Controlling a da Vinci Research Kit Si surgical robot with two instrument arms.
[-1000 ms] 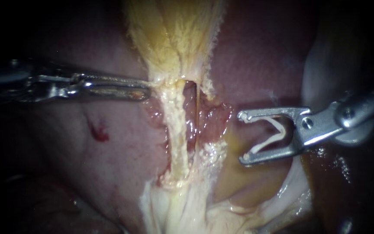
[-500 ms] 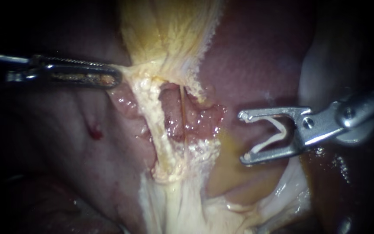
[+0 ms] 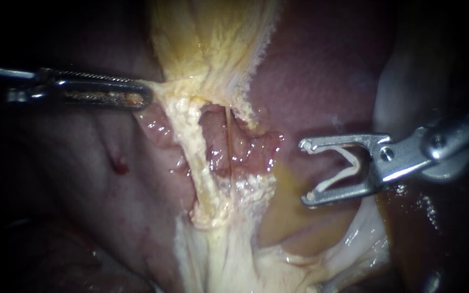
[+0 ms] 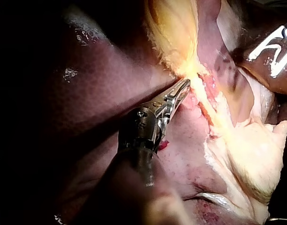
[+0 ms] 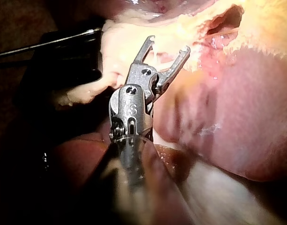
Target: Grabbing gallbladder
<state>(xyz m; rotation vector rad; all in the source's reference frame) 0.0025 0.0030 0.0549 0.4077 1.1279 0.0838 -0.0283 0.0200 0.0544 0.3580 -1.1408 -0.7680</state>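
The gallbladder (image 3: 207, 49) lies at upper centre on the liver (image 3: 321, 70), narrowing to a pale band that runs down the middle. The left instrument (image 3: 143, 98) has its jaws pressed together on the edge of the gallbladder's narrow lower end. The right instrument (image 3: 304, 172) stands well apart over the liver, jaws spread around a white clip (image 3: 348, 157) that touches both. Compared with one second ago, the left instrument has moved leftward, drawing the tissue with it; the right instrument is unchanged.
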